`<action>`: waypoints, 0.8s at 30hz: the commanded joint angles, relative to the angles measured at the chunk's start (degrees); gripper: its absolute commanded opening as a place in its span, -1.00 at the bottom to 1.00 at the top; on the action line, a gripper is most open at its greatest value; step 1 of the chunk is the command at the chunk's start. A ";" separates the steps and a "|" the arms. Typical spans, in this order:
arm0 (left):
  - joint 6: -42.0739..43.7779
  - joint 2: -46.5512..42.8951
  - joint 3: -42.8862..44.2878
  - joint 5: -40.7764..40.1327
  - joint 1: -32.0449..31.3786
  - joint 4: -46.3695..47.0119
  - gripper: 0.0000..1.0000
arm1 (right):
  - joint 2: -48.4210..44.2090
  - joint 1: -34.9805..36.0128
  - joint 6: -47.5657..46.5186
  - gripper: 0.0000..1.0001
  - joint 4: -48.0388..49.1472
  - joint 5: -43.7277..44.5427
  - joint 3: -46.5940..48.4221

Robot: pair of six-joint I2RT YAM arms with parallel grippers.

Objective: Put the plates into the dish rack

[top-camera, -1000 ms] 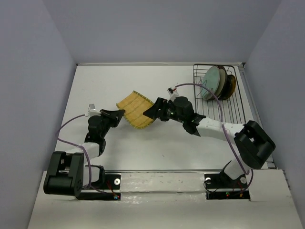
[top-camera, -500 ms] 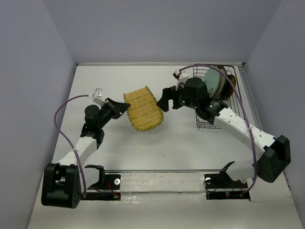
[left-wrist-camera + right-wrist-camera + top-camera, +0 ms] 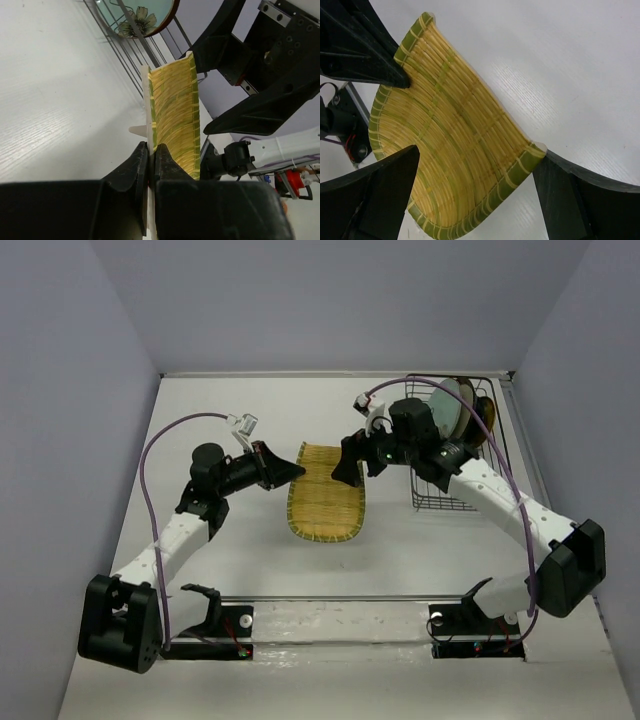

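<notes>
The yellow ribbed fan-shaped plate (image 3: 327, 492) hangs above the table's middle, held at its left edge by my left gripper (image 3: 298, 470), which is shut on its rim (image 3: 151, 155). The plate fills the right wrist view (image 3: 455, 140). My right gripper (image 3: 345, 462) is open with its jaws either side of the plate's far right end (image 3: 477, 155); one finger (image 3: 555, 190) touches a corner. The black wire dish rack (image 3: 462, 472) stands at the back right. It holds a pale green plate (image 3: 447, 412) and darker plates (image 3: 482, 420) upright.
The rack's wires (image 3: 131, 55) and the flowered green plate (image 3: 140, 12) show beyond the held plate in the left wrist view. Grey walls close in the white table (image 3: 220, 420) on three sides. The arm bases sit at the near edge.
My left arm has stretched out and carried the yellow plate right toward the middle, turning it. My right arm has unfolded and its open gripper is back at the plate's right end.
</notes>
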 commanded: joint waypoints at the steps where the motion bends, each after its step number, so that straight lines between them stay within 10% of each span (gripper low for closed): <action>1: 0.77 -2.51 4.34 5.96 -0.62 3.08 -0.89 | -3.27 -2.45 1.14 0.90 4.15 -5.83 -1.95; 11: 0.60 -2.42 6.53 8.08 -1.06 3.25 -0.89 | -7.41 -4.83 11.59 0.12 21.81 -22.27 -15.05; 17: 0.07 -2.42 7.59 9.04 -1.32 2.90 -0.89 | -7.50 -5.45 20.29 -0.80 36.83 -30.27 -19.36; 20: 0.42 -2.95 8.29 8.61 -1.32 1.51 -0.87 | -8.11 -6.85 25.03 -0.86 42.82 -31.24 -20.50; 23: 3.22 -4.00 9.95 6.24 -1.32 -4.35 -0.55 | -10.04 -8.34 27.51 -0.86 43.88 -27.04 -20.24; 24: 6.28 -4.88 10.57 3.53 -1.32 -6.74 -0.16 | -10.65 -8.87 28.03 -0.86 43.19 -23.89 -20.07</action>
